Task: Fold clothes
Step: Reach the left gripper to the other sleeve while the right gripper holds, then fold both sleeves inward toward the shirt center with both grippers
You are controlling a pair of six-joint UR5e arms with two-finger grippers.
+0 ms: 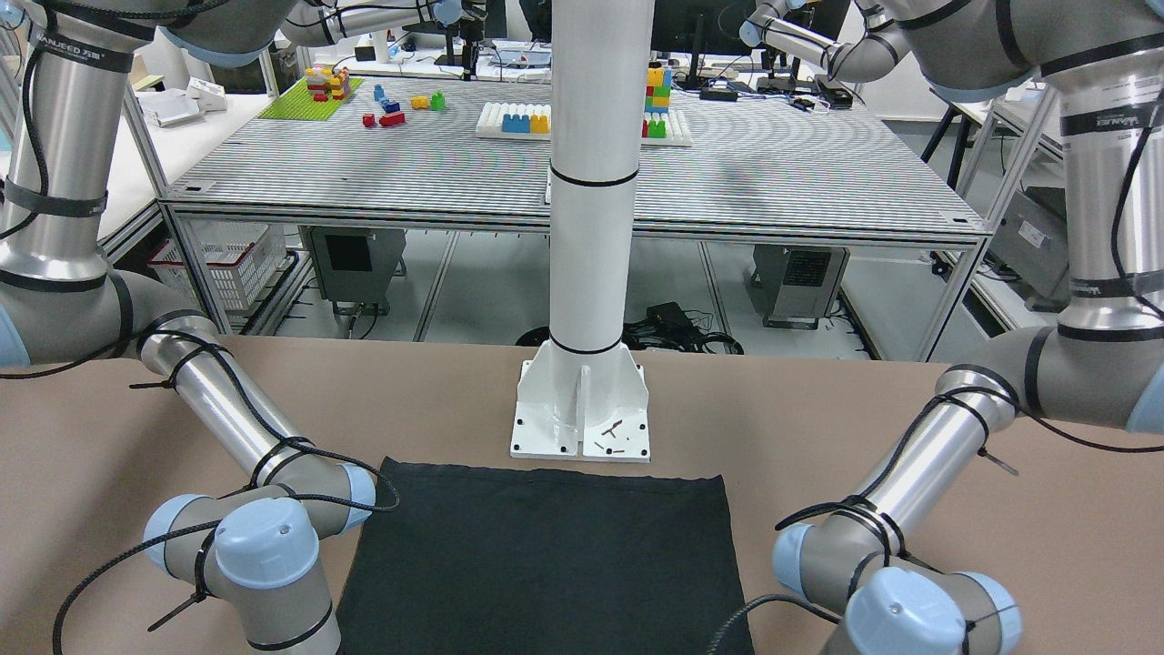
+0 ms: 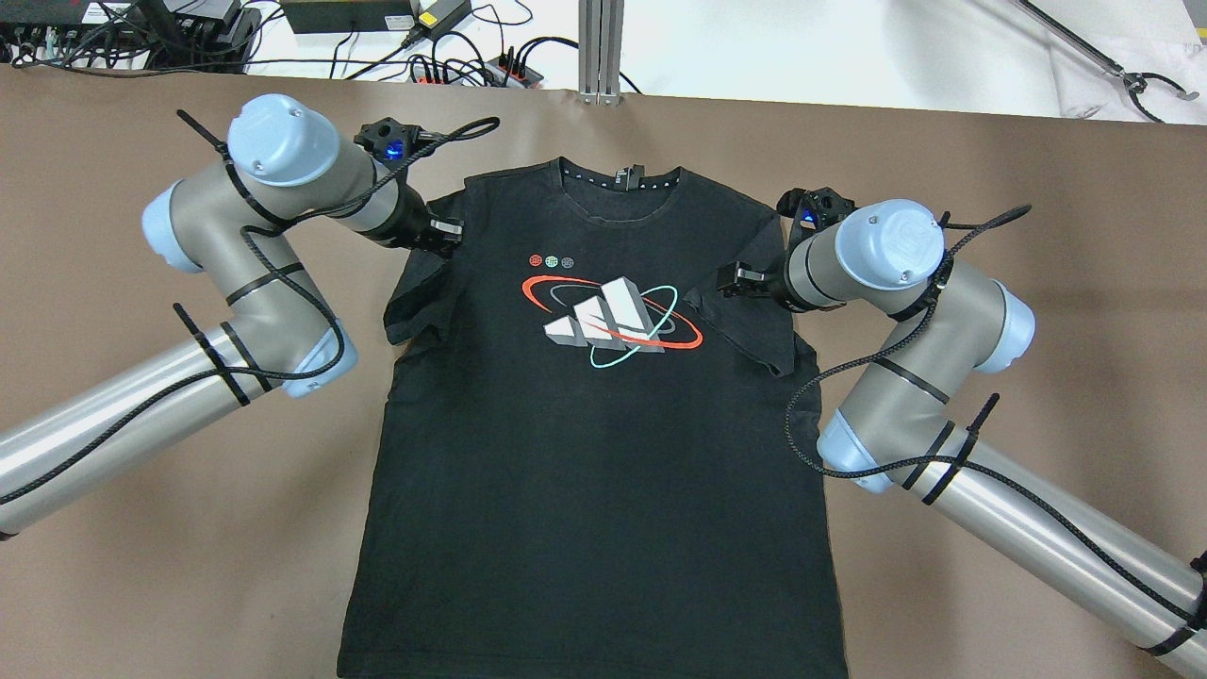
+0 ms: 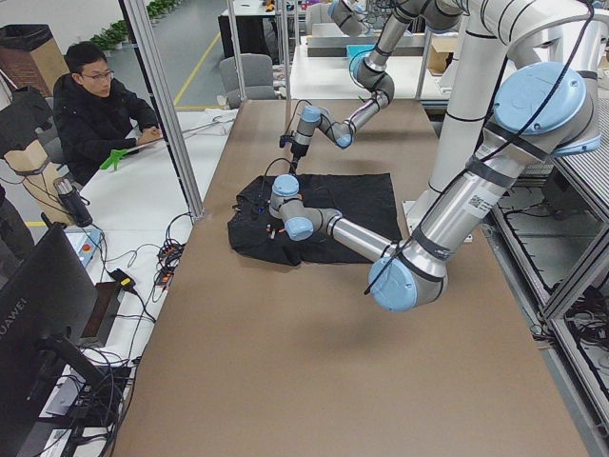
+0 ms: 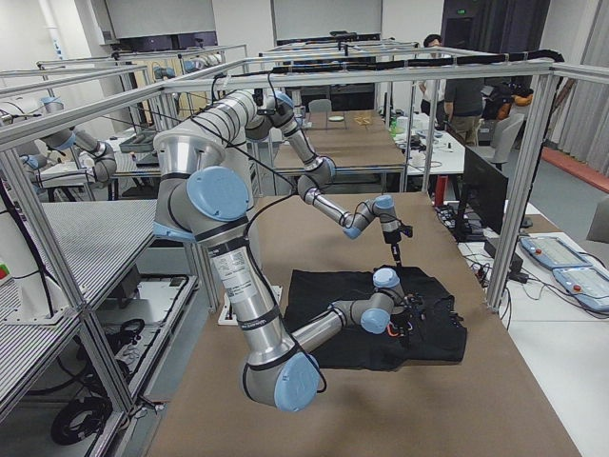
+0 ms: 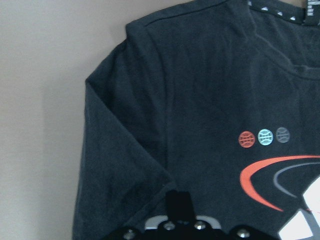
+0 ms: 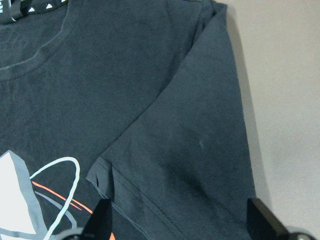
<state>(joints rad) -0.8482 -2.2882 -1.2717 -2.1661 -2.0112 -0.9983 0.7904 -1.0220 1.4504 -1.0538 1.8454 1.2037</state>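
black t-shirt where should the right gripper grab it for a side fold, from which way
Probably the outer edge by the right shoulder, where the sleeve is folded in over the chest of the black t-shirt. It lies flat on the table, so come from above on the outer side, slipping one finger under. The right gripper hangs open over that sleeve.

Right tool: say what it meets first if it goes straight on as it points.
Probably the folded-in sleeve of the black printed T-shirt, right below the right tool; depth unclear.
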